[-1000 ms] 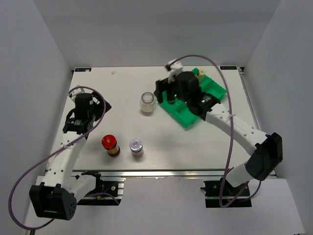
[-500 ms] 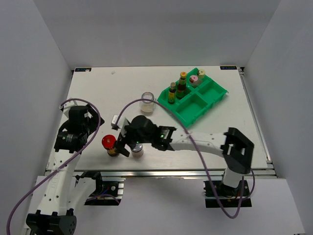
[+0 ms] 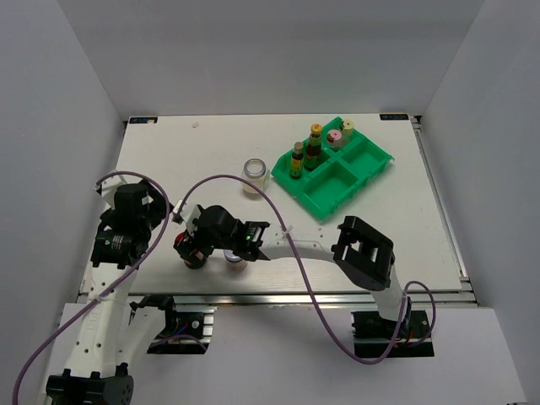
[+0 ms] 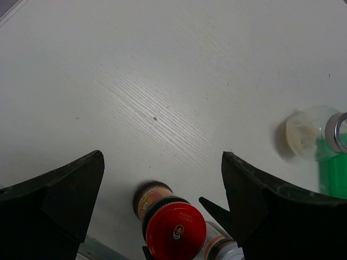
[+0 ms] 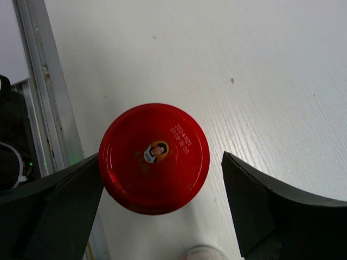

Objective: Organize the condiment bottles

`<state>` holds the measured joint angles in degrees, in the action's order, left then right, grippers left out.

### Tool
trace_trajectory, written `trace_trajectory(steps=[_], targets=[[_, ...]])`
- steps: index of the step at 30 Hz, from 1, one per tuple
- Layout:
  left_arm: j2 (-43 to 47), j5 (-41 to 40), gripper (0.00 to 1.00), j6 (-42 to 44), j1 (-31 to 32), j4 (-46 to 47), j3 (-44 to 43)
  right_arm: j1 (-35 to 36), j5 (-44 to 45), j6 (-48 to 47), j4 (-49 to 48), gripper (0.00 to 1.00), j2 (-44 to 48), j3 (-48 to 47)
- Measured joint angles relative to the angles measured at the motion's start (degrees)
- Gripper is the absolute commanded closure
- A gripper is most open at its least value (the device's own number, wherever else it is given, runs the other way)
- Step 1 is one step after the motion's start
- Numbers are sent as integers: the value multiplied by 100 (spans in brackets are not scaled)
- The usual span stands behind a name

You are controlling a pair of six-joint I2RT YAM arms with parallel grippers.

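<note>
The red-lidded dark jar stands near the table's front left. My right gripper hangs right over it, open, a finger on each side of the red lid. The lid's left edge meets the left finger and a gap shows on the right. The silver-lidded jar stands just right of it, partly under my right arm. My left gripper is open and empty, left of the red-lidded jar. The clear glass jar stands mid-table. Two yellow-capped bottles and the pink-capped and yellow-green-capped shakers stand in the tray.
The green four-compartment tray sits at the back right, its near compartments bare. The table's front rail runs close beside the red-lidded jar. My right arm stretches across the front of the table.
My right arm has swung from the tray to the front left and now sits over the red-lidded jar. My left arm has drawn back toward the near left edge.
</note>
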<state>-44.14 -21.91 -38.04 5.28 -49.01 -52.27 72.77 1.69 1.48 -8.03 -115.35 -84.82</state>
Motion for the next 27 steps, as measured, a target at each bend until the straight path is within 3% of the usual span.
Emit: trace_trajectory(steps=[7, 10, 11, 14, 19, 27], targets=[[-7, -275, 2, -7, -72, 103, 0, 15, 199, 249, -293, 17, -321, -245], [-7, -352, 2, -22, -74, 162, 0, 28, 352, 313, -411, 28, -437, -310], [-7, -385, 2, -33, -79, 177, 0, 35, 431, 308, -420, 41, -470, -345], [-7, -417, 2, -50, -83, 232, 0, 37, 562, 291, -444, 66, -492, -380], [-2, -286, 2, -39, -55, 227, 0, 37, 612, 289, -717, 88, -413, -151], [-4, 46, 2, -31, 9, 219, 0, -96, 568, 223, -479, 98, 404, 619]])
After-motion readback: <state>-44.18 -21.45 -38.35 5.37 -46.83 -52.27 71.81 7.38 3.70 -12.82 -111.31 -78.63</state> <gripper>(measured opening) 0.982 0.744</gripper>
